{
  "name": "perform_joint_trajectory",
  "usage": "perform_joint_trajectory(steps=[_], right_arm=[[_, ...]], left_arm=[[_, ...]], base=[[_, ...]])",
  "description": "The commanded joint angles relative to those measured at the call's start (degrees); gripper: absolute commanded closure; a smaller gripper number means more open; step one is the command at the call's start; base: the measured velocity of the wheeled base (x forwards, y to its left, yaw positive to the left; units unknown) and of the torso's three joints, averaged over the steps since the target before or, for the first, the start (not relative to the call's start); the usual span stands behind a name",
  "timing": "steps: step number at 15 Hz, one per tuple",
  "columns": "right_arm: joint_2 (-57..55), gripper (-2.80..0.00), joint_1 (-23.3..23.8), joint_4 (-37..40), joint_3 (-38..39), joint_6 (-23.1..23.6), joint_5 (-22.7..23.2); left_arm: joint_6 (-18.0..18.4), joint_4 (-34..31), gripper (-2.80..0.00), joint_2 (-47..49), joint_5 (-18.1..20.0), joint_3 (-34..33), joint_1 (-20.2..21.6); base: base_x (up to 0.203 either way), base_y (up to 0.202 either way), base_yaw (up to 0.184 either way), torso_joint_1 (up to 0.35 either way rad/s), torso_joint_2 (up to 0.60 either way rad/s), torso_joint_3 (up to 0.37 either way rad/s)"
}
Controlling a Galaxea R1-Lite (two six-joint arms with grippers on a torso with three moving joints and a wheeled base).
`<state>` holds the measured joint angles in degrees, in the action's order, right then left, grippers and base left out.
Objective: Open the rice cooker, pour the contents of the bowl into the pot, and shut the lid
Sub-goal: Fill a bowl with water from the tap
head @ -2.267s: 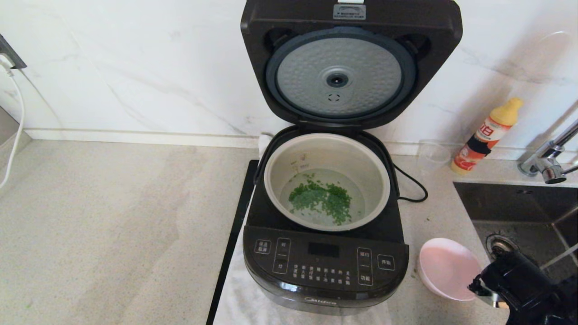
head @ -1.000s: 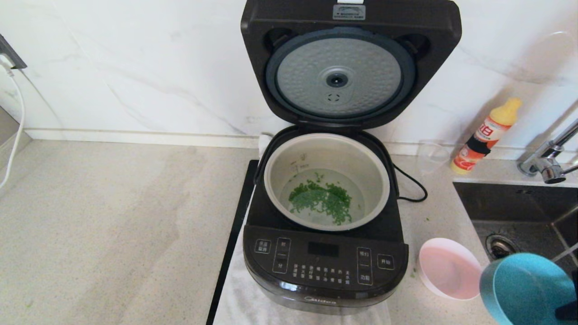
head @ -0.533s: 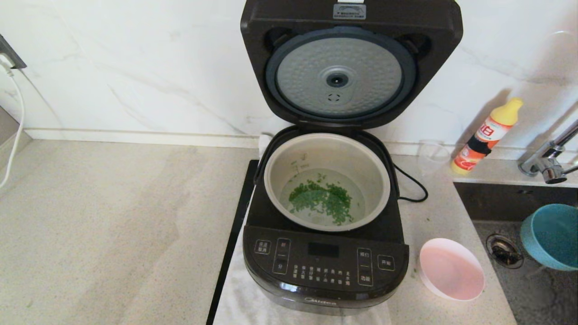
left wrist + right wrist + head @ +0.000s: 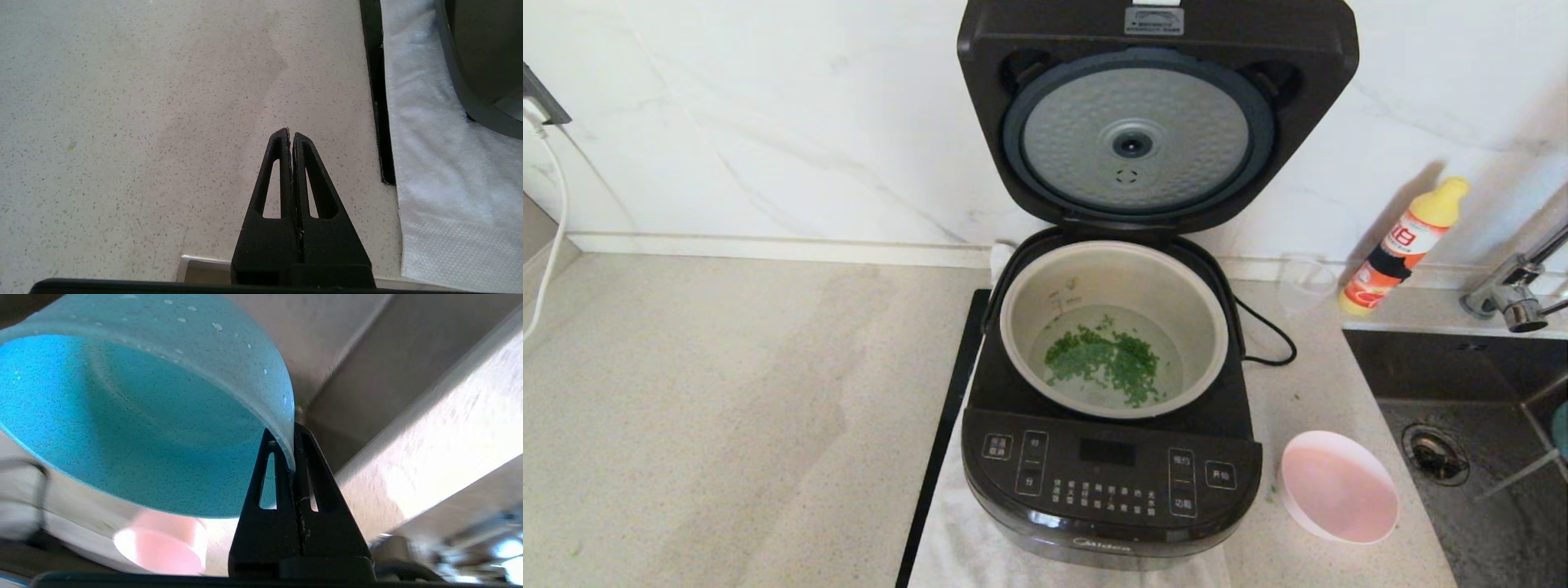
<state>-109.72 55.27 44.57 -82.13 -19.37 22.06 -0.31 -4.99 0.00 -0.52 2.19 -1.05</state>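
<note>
Rice cooker (image 4: 1111,490) first: it sits dead ahead of you on a white towel (image 4: 429,163). Its lid (image 4: 1156,122) is raised at the 12 o'clock end, so the closing push has to bring that lid down toward 6 o'clock.

Nearest you, the left gripper (image 4: 291,139) hangs over the bare counter (image 4: 727,408) with its fingers pressed together and nothing between them. The cooker's base lies toward 1 o'clock from it, just past the towel's edge. The right gripper (image 4: 292,457) is out at 3 o'clock by the sink (image 4: 1462,367), pinched tight on the rim of a tilted blue bowl (image 4: 122,416) that looks empty. From there the lid lies toward 10 o'clock, well apart. You would judge the left arm nearer and free, while the right has a bowl to set down first.

An empty pink bowl (image 4: 1339,486) rests on the counter at the cooker's 4 o'clock, close to the front panel. Behind the panel, the pot (image 4: 1176,294) sits seated in the cooker, with chopped greens (image 4: 1104,359) lying in shallow water at the bottom.

Farthest back, the lid stands nearly upright against the marble wall. Its hinge line runs 9 to 3 o'clock, and its dimpled silver disc and grey gasket face you.
</note>
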Motion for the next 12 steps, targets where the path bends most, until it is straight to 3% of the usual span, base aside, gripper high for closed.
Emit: perform_joint_trajectory(steps=[1, 9, 12], right_arm=[[-6.4, 0.00, 3.3, 1.2, -5.1, -0.4, 1.3], [-18.7, 0.00, 9.6, 14.2, -26.2, -0.8, 8.3], [-21.0, 0.00, 9.9, 16.8, -28.5, -0.6, 10.4]], left_arm=[[0.0, 0.0, 0.00, -0.2, 0.0, 0.0, 0.0], [0.0, 0.0, 0.00, -0.2, 0.0, -0.1, 0.0], [0.0, 0.0, 0.00, -0.2, 0.0, 0.0, 0.0]], base=[[0.000, 0.000, 0.000, 0.000, 0.00, 0.000], [0.000, 0.000, 0.000, 0.000, 0.00, 0.000], [0.000, 0.000, 0.000, 0.000, 0.00, 0.000]])
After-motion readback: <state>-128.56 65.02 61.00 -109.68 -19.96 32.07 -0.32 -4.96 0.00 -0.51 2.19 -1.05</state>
